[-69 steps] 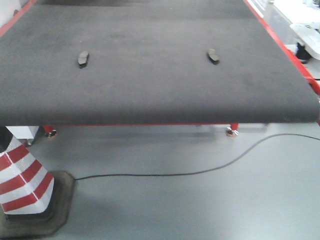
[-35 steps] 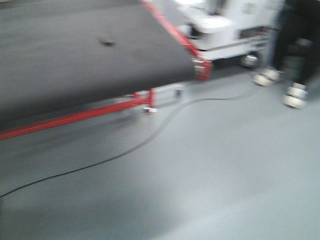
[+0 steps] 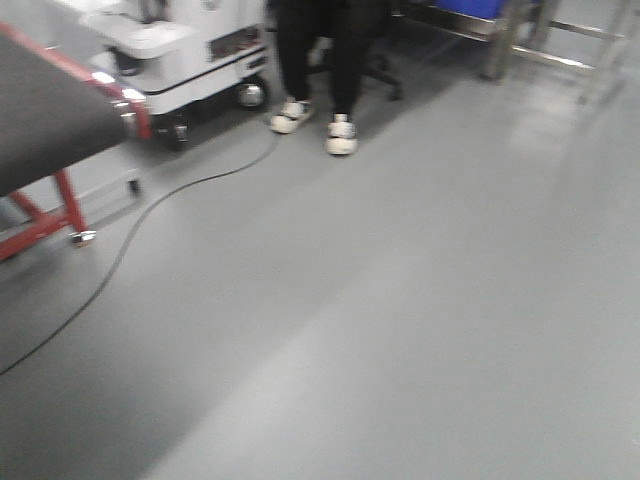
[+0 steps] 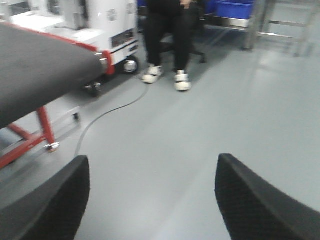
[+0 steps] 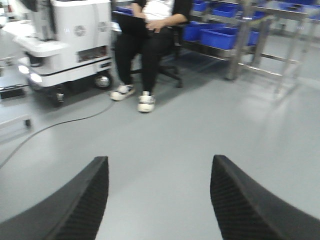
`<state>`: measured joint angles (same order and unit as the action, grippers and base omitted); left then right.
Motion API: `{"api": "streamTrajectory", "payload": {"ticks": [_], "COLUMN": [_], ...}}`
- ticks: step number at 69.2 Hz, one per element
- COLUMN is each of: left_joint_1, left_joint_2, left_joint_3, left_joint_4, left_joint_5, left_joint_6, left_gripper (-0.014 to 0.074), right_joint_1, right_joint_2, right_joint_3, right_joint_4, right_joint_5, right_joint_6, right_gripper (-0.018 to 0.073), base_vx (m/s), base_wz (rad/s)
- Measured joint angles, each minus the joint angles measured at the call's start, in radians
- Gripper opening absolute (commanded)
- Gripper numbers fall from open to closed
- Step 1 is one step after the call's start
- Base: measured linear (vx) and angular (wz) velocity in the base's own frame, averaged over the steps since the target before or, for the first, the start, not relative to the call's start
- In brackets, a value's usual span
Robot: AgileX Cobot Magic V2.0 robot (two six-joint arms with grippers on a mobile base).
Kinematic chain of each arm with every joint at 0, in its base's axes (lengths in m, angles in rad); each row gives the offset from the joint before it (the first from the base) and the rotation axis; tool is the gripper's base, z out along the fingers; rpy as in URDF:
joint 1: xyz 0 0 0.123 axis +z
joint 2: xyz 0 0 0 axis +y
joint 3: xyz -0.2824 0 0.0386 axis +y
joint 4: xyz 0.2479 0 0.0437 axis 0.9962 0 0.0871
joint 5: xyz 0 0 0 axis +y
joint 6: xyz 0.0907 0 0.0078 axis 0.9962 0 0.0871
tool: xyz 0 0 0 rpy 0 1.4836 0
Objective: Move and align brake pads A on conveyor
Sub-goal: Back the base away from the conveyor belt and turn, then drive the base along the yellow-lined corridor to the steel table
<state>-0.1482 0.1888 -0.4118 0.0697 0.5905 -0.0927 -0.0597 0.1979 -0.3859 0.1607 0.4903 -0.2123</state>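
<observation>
Only a corner of the conveyor (image 3: 45, 120) shows at the left edge of the front view, a dark felt-like belt with a red strip and red legs; it also fills the upper left of the left wrist view, conveyor (image 4: 40, 65). The brake pads A are out of view. My left gripper (image 4: 152, 162) is open over bare grey floor, nothing between its black fingers (image 4: 60, 200). My right gripper (image 5: 159, 162) is open too, also over the floor, away from the belt.
A white wheeled machine (image 3: 190, 50) stands beside the conveyor's end. A seated person in black trousers and white shoes (image 3: 315, 115) is to the right of it. A black cable (image 3: 130, 240) trails across the floor. A steel rack with blue bins (image 5: 225, 35) stands at the back right.
The front view has swung to the right, away from the belt: the belt with two pads filled it a second ago, and now only its corner shows at the left.
</observation>
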Motion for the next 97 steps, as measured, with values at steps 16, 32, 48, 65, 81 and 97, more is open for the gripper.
{"api": "streamTrajectory", "payload": {"ticks": [16,32,48,65,81,97], "left_joint_1": [0.0,0.0,0.0,0.0,0.0,0.0], "left_joint_2": [0.0,0.0,0.0,0.0,0.0,0.0], "left_joint_3": [0.0,0.0,0.0,0.0,0.0,0.0], "left_joint_4": [0.0,0.0,0.0,0.0,0.0,0.0], "left_joint_5": [0.0,0.0,0.0,0.0,0.0,0.0], "left_joint_6": [0.0,0.0,0.0,0.0,0.0,0.0], "left_gripper": [0.0513,0.0513,0.0513,0.0513,0.0513,0.0513], "right_joint_1": [0.0,0.0,0.0,0.0,0.0,0.0], "right_joint_2": [0.0,0.0,0.0,0.0,0.0,0.0], "right_joint_3": [0.0,0.0,0.0,0.0,0.0,0.0], "right_joint_4": [0.0,0.0,0.0,0.0,0.0,0.0], "right_joint_5": [0.0,0.0,0.0,0.0,0.0,0.0], "right_joint_6": [0.0,0.0,0.0,0.0,0.0,0.0], "right_gripper": [0.0434,0.0434,0.0434,0.0434,0.0434,0.0434], "base_vx": [-0.2,-0.13,-0.03,0.08,0.15,0.23], "base_wz": [-0.79,-0.8,-0.91,-0.82,-0.38,-0.05]}}
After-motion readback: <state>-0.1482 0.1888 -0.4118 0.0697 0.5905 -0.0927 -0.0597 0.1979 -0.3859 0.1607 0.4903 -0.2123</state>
